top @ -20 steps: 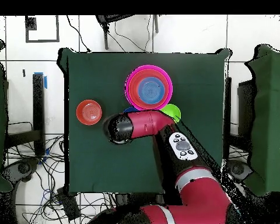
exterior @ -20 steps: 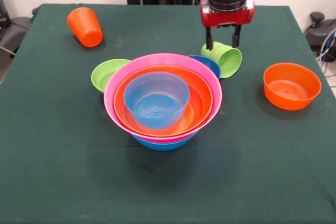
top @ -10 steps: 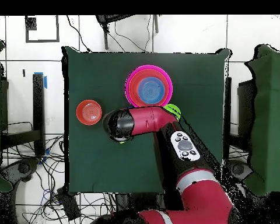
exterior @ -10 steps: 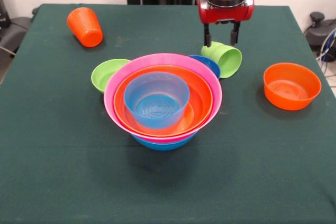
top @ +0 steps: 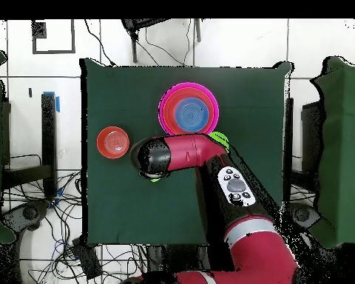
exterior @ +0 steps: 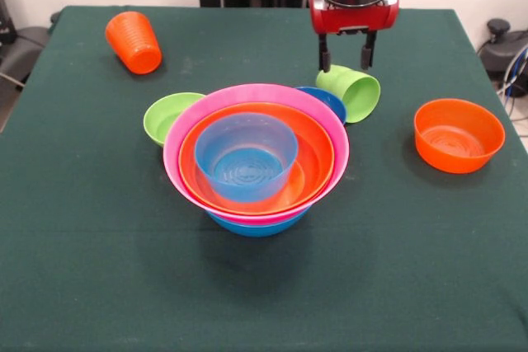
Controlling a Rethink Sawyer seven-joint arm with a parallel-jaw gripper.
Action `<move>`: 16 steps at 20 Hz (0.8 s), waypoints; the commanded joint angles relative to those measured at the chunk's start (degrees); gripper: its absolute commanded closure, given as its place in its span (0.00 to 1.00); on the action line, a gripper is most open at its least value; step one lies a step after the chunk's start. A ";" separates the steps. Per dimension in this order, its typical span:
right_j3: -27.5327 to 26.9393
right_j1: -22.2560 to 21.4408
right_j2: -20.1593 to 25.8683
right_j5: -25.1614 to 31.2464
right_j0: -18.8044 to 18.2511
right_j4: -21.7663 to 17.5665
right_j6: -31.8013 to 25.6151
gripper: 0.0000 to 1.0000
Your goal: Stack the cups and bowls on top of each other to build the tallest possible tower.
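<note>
Nearest in the front view stands the tower (exterior: 256,166), a nested pile of glossy plastic bowls: a wide blue bowl (exterior: 257,224) at the bottom, a large pink bowl (exterior: 252,98) in it, a large orange bowl (exterior: 309,154) in that, and a smaller translucent blue bowl (exterior: 246,157) sitting upright in the middle. To its right, well apart on the dark green tablecloth (exterior: 99,245), a small orange plastic bowl (exterior: 459,135) stands alone and empty. Just behind the tower's left rim a small lime-green bowl (exterior: 169,115) peeks out, and behind its right rim shows the edge of another small blue bowl (exterior: 326,100). Beside that one the lime-green plastic tumbler (exterior: 351,92) lies on its side, mouth toward the camera. The red and black gripper (exterior: 346,56) hangs just above it, its two dark fingers (exterior: 325,57) spread apart and empty, touching nothing. Farthest back on the left, the ribbed orange tumbler (exterior: 134,41) lies on its side, base toward the camera.
</note>
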 commanded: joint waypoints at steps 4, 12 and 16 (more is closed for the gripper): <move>-0.99 2.36 2.30 -0.28 -0.28 -0.67 -0.38 0.00; -1.60 3.39 2.65 -0.97 -0.78 -0.79 -0.86 0.00; -1.62 3.47 1.43 -2.49 -0.19 -1.33 0.80 0.00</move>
